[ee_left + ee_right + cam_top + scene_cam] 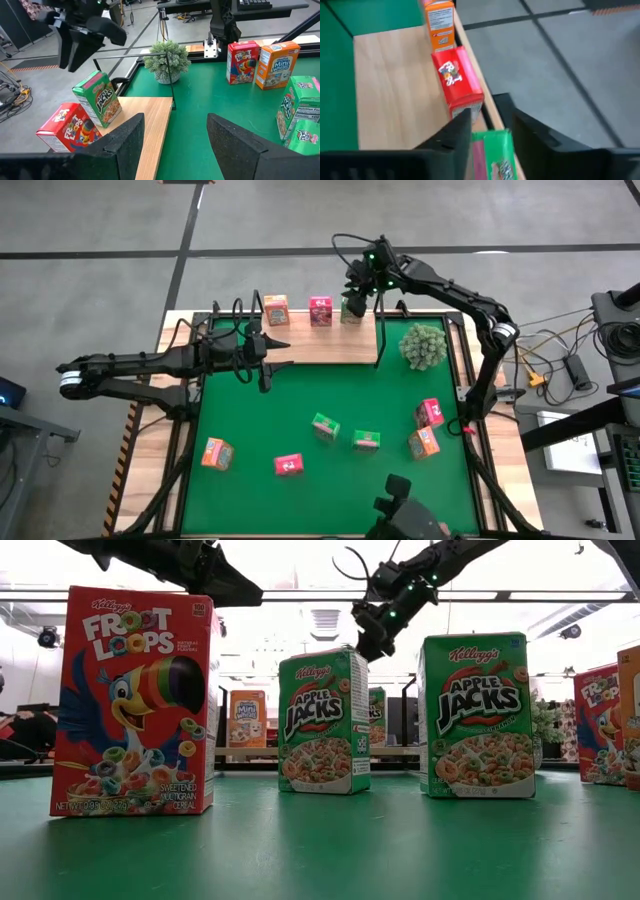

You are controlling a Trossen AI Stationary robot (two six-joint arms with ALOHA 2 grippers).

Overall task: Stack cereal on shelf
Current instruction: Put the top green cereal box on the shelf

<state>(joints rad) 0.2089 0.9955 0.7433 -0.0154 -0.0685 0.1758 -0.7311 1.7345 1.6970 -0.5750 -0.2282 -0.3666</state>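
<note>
Left gripper [272, 366] hangs over the near edge of the shelf [310, 348], fingers spread, nothing between them. On the mat [300, 410] lie six loose boxes, left to right: an orange box [216, 452], a pink one [289, 465], two green ones [325, 426] [366, 440], then another orange [424, 443] and another pink [430, 412] close together.

Along the shelf's back edge, left to right: orange box [276, 309], pink box [320, 311], then the green box [353, 307] under the right gripper [358, 286]. Left wrist view shows that green box [97, 98] upright beside the pink one, the dark fingers just above it; whether they pinch it or have parted I cannot tell.

Plant ball [423, 345] sits at the shelf's right end.

Risk: a box bumped by the fingers may topple, knock its pink neighbour, or slip off the back edge.
</note>
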